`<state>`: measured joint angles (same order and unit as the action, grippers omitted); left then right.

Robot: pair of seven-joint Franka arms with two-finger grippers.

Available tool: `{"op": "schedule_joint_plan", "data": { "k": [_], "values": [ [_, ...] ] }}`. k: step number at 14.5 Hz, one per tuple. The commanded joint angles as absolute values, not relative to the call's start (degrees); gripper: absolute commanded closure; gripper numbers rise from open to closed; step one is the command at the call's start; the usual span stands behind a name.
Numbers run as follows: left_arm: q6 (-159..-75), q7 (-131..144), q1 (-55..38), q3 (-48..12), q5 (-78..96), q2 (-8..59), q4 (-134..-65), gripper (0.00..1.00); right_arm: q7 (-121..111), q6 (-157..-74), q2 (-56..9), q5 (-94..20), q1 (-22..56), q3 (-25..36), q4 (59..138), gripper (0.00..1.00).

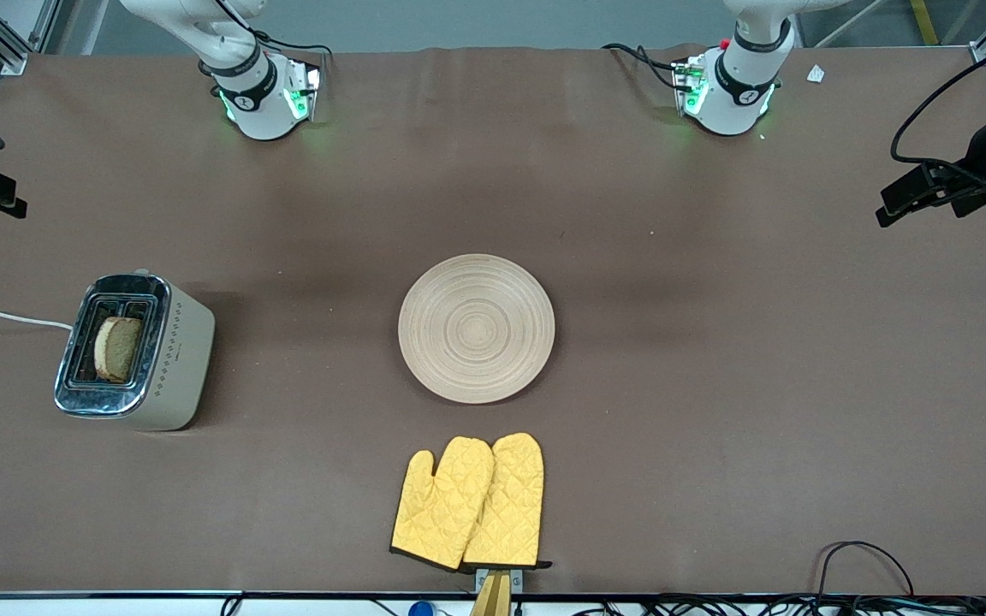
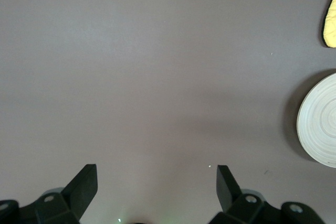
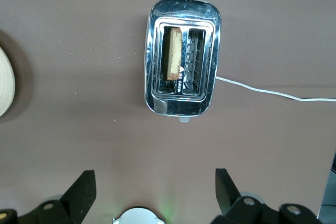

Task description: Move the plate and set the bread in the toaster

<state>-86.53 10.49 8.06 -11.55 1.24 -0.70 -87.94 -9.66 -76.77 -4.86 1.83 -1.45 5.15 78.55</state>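
The light-wood plate [image 1: 476, 328] lies bare at the table's middle. The cream toaster [image 1: 135, 352] stands toward the right arm's end, its white cord [image 1: 5, 317] running off the edge. The brown bread slice [image 1: 117, 348] stands upright in the toaster slot on the plate's side; the second slot is empty. My right gripper [image 3: 155, 179] is open and empty, high over the table beside the toaster [image 3: 182, 56], with the bread [image 3: 174, 53] in view. My left gripper [image 2: 157, 174] is open and empty over bare table, the plate's edge [image 2: 321, 120] off to one side. Both hands show in the front view.
Two yellow oven mitts [image 1: 469, 503] lie overlapping, nearer to the front camera than the plate; one tip shows in the left wrist view [image 2: 331, 19]. The black thing with cables [image 1: 955, 184] at the left arm's end of the table is my left gripper. Cables lie along the front edge.
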Motion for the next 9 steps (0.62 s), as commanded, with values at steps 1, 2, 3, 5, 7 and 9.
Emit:
{"op": "schedule_joint_plan", "data": {
  "k": [1,2,3,5,7,9],
  "values": [
    [-86.3,10.0,7.6,-11.5,0.8,-0.8,-86.6,0.00,-10.6,-77.4,-3.4,-0.2,-1.9,4.8,79.9,0.00],
    [-86.3,9.9,7.6,-11.5,0.1,-0.7,-86.6,0.00,-10.5,-77.5,-3.4,-0.2,-1.8,4.8,79.9,0.00],
    [-86.3,9.9,7.5,-11.5,-0.4,-0.7,-86.6,0.00,-10.6,-77.6,-3.4,-0.3,-1.8,4.7,79.9,0.00],
    [-86.3,9.8,7.3,-11.9,-0.5,-0.7,-86.6,0.00,-10.6,-78.3,-3.5,-0.3,-1.8,4.7,79.9,0.00],
    [-86.3,7.7,7.0,-12.7,-0.5,-0.5,-86.6,0.00,-10.6,-79.1,-3.6,-0.3,-2.0,4.7,79.9,0.00],
    [-86.3,7.1,7.2,-13.5,-0.5,0.0,-86.6,0.00,-10.6,-79.8,-3.6,-0.3,-1.8,4.7,79.9,0.00]
  ]
}}
